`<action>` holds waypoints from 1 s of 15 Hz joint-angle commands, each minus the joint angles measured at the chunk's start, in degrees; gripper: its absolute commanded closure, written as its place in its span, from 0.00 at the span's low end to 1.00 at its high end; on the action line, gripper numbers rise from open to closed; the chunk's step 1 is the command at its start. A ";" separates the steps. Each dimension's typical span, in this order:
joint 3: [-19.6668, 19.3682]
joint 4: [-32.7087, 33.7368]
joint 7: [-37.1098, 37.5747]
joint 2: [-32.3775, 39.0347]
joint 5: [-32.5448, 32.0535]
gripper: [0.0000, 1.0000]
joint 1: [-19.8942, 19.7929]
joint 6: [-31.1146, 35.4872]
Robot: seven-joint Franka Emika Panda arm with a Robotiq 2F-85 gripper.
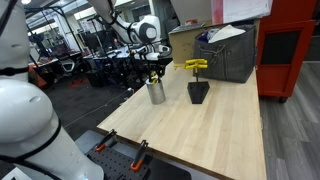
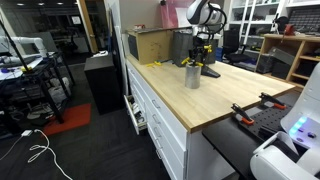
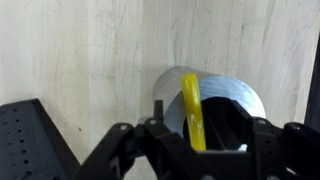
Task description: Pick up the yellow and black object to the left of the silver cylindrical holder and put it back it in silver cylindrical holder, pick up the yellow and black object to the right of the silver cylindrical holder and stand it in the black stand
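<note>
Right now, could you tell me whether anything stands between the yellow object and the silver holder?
Nothing visible does: the yellow and black object, not yet gripped, stands in the open silver cylindrical holder.

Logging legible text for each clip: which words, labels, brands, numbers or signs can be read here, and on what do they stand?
None can be read.
Cardboard box: no legible print.
Grey crate, silver holder, black stand, and the yellow tool in the silver holder: no markings visible.
Background lab equipment: too small and blurred to read.
</note>
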 commanded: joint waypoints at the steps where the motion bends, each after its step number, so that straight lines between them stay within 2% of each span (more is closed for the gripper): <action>1: 0.41 -0.39 -0.14 -0.22 -1.17 0.66 -0.78 0.98; 4: 0.42 -0.71 -0.05 -0.77 -1.19 0.86 -1.35 0.84; 10: 0.11 -1.05 0.73 -2.77 -1.31 0.88 -1.44 0.31; 15: -1.22 -3.07 5.56 -7.05 -3.79 0.88 -0.60 0.29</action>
